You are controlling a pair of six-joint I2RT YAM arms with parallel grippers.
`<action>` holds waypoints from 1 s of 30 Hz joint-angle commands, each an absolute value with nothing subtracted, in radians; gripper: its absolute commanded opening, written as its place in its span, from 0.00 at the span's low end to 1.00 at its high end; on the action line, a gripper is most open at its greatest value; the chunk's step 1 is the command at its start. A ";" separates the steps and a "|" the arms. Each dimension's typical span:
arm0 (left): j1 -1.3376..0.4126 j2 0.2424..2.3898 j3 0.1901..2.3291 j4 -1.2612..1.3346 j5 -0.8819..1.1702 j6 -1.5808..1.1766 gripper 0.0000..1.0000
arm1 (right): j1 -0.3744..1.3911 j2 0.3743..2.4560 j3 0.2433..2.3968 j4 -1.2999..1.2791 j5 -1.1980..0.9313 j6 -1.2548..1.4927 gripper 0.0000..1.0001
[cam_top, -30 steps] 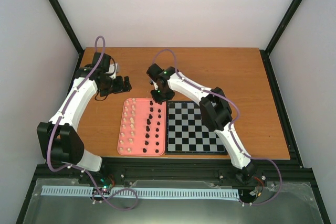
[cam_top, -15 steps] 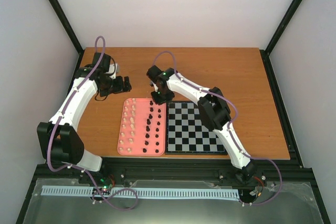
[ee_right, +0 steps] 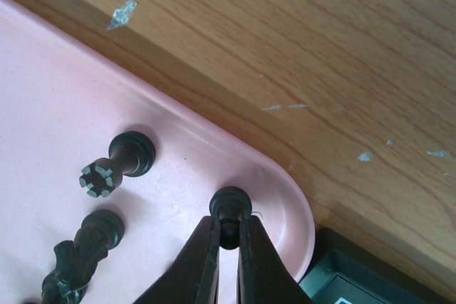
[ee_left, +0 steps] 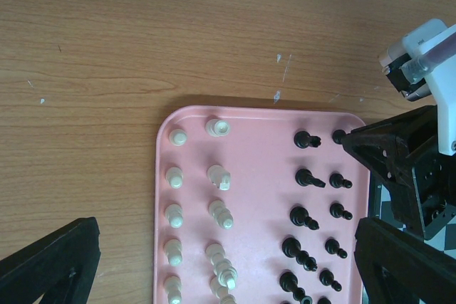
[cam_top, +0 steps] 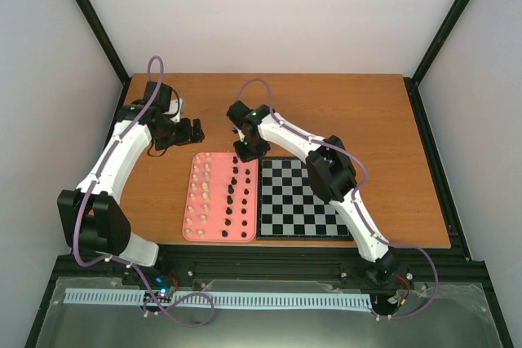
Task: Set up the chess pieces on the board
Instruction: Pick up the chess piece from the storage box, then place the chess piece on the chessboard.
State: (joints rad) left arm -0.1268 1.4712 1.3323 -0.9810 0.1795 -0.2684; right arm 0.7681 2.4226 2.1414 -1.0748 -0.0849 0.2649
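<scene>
Nearest, the board [cam_top: 302, 198] lies on the counter [cam_top: 367, 112], the pink tray [cam_top: 218, 211] just beside its left edge. The chess pieces [ee_left: 300, 216] stand in the tray's right rows, cream ones [ee_left: 220, 213] on its left. At the far right corner the right jaws pinch one small black piece [ee_right: 229, 206]. Beyond, the left jaws gape wide, holding nothing.

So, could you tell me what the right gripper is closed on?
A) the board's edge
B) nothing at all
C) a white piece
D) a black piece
D: in the right wrist view the right gripper has its fingers pinched on a small black piece in a rounded corner of the tray.
</scene>
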 commanded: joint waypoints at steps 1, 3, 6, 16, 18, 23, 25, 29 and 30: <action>-0.133 1.480 1.341 -0.976 0.174 -0.257 1.00 | 0.772 2.420 2.175 -1.101 -0.066 0.263 0.03; -0.133 1.480 1.341 -0.978 0.174 -0.258 1.00 | 0.771 2.396 2.177 -1.111 -0.059 0.265 0.03; -0.133 1.479 1.343 -0.979 0.174 -0.256 1.00 | 0.770 2.330 2.176 -1.127 -0.039 0.273 0.03; -0.133 1.480 1.337 -0.977 0.178 -0.258 1.00 | 0.605 2.004 1.847 -1.084 0.014 0.294 0.03; -0.133 1.481 1.338 -0.977 0.180 -0.259 1.00 | 0.546 1.945 1.719 -1.055 0.008 0.293 0.03; -0.133 1.485 1.336 -0.974 0.183 -0.261 1.00 | 0.437 1.861 1.539 -1.031 0.047 0.272 0.03; -0.133 1.487 1.336 -0.974 0.185 -0.261 1.00 | 0.410 1.843 1.494 -1.023 0.053 0.265 0.03; -0.133 1.494 1.337 -0.974 0.185 -0.262 1.00 | 0.368 1.829 1.435 -1.009 0.051 0.258 0.03; -0.133 1.496 1.339 -0.975 0.187 -0.262 1.00 | 0.362 1.828 1.425 -1.009 0.055 0.257 0.03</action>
